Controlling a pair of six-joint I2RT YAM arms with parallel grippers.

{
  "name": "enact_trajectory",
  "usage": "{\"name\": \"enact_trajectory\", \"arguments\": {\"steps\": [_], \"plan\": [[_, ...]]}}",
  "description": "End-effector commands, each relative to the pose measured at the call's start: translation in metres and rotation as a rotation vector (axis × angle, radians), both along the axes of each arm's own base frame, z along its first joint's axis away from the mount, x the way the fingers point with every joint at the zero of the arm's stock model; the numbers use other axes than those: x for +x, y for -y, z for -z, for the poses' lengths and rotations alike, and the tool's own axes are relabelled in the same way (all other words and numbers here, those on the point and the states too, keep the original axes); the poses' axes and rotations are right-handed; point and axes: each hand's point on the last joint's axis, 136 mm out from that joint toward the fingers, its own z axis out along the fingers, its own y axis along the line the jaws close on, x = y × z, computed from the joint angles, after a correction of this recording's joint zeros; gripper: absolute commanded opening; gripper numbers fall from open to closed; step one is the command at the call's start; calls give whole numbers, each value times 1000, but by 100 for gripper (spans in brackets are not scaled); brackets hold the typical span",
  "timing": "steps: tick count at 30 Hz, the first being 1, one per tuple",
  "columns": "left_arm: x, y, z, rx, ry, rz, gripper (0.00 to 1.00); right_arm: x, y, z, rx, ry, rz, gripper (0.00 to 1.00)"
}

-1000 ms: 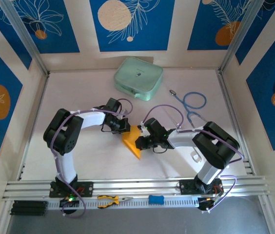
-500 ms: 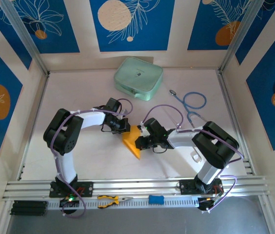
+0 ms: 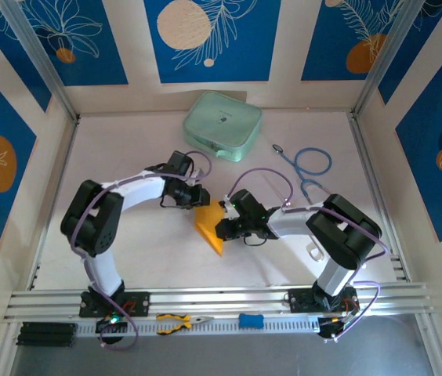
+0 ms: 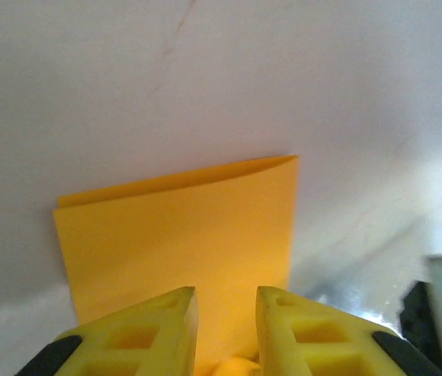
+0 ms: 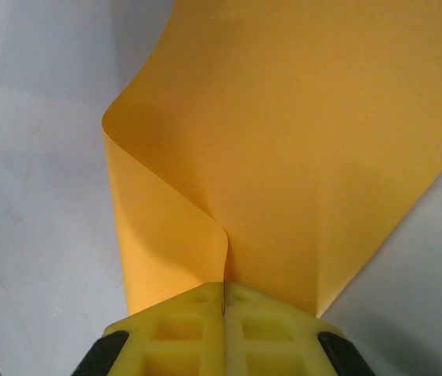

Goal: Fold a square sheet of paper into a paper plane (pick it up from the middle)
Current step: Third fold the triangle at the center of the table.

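Right gripper (image 5: 225,301): jaws fully closed on the paper (image 5: 299,157), pinching a doubled bit of its near edge. Ahead of the jaws the sheet rises out of the pinch and fans wide. One flap curls over to the left of the fingertips. I read this as the anchor, pinning the sheet while the other arm works.

Left gripper (image 4: 225,301): jaws parted a little, narrow gap. The paper (image 4: 182,227) runs into that gap and lies flat ahead of the jaws. Two layers show at the far edge, nearly matched, with the top one slightly bowed. The gap is much wider than the sheet is thick, so nothing is clamped on this side. It could be coming off the sheet or about to bite; can't tell which.

From above, the paper (image 3: 209,229) lies on the table (image 3: 127,157) between the two sets of jaws. The left gripper (image 3: 197,200) is at its far corner and the right gripper (image 3: 221,229) at its right edge. They face each other across it, both close in.

Stage, my judgement: first fold only. The sheet is doubled over, with no hard crease and no dart shape.

Risk: with one pinch holding, the loose layer may spring up or slide off alignment. The next move probably wants the edges kept matched and a press along the fold before the right jaws open.
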Motion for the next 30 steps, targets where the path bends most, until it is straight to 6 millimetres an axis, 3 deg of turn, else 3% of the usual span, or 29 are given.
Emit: {"name": "enact_trajectory", "arguments": {"steps": [1,7,10,18,30], "plan": [[-10,-7,-25,-19,56,-19,24,-8,9,18,-62,-48,4,0],[-42,3,-42,-264,45,-38,0,-7,8,17,-62,-46,2,0],[-57,6,-37,-364,4,-64,0,-8,9,17,-66,-46,3,0],[-73,8,-16,-458,-50,-110,0,-8,9,17,-68,-46,4,0],[-85,12,9,-398,-96,-92,0,-10,9,19,-81,-47,5,0]]}}
